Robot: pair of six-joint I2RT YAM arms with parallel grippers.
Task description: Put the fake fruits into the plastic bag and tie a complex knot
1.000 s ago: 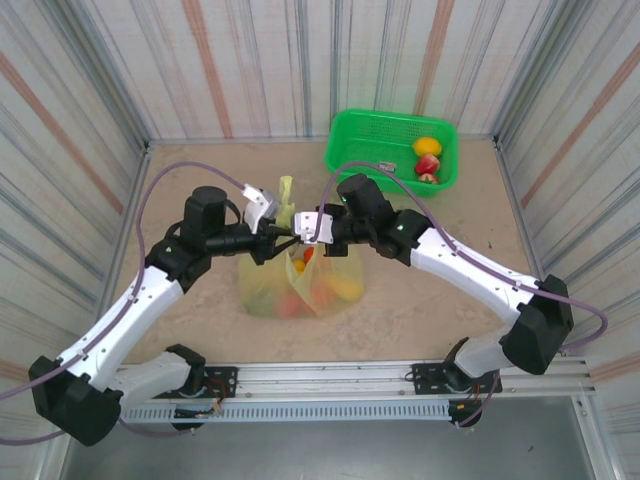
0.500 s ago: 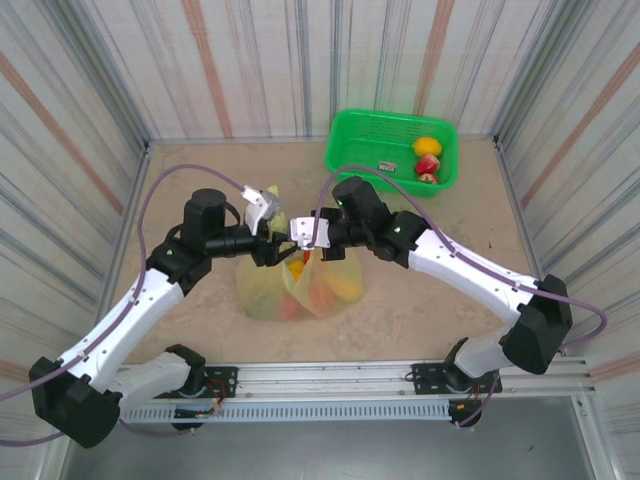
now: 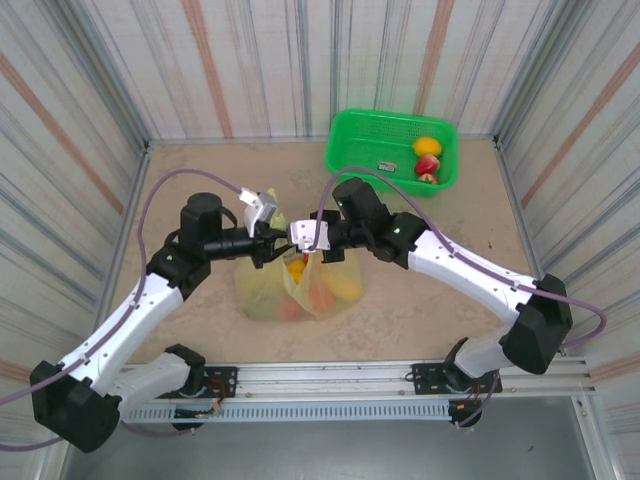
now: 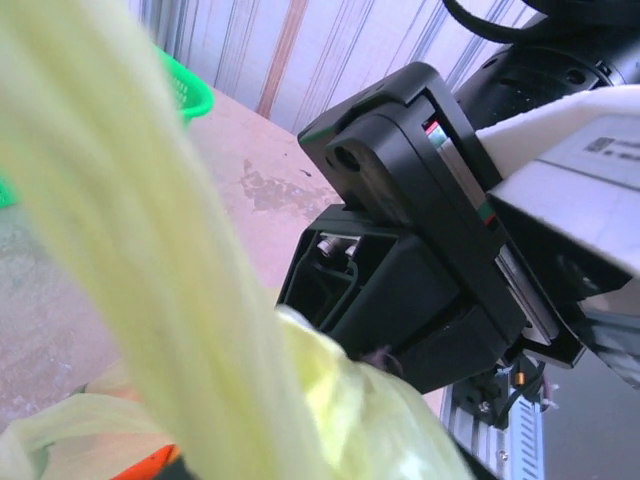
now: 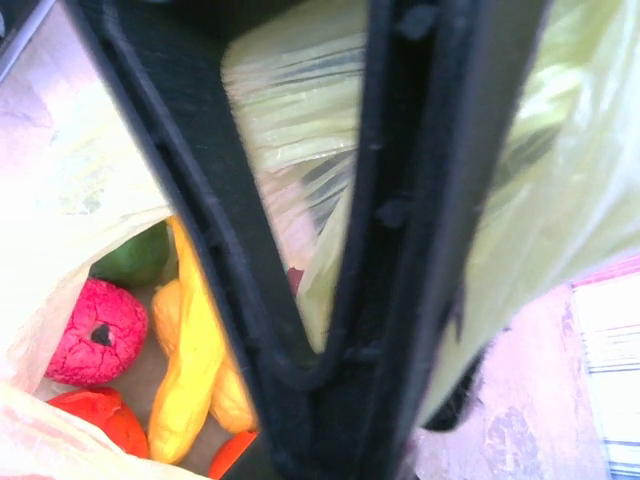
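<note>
Top view and both wrist views. My left jaws and right jaws meet tip to tip above the mouth of the plastic bag (image 3: 263,297), which stands on the tabletop (image 3: 200,180) directly below them, its pale yellow-green film drawn up to where they meet. My right jaws are closed to a narrow V, with bag film pinched between them and draped over their outer side. Whether my left jaws are closed on anything I cannot tell: in the left wrist view a blurred, taut handle strand (image 4: 150,250) of the bag runs across the foreground, and the black housing (image 4: 400,260) of my right wrist sits just beyond it. Beneath my right jaws, inside the bag, lie the fake fruits: a round pink-red fruit (image 5: 95,330), a yellow banana (image 5: 190,350) beside it, a green fruit (image 5: 135,258) above both, and an orange-red one (image 5: 95,415) lowest in frame. Well beyond my right jaws, at the far side of the tabletop, stands a bright green mesh basket (image 3: 350,135) holding a yellow fruit (image 3: 427,146) and two red fruits (image 3: 428,166).
</note>
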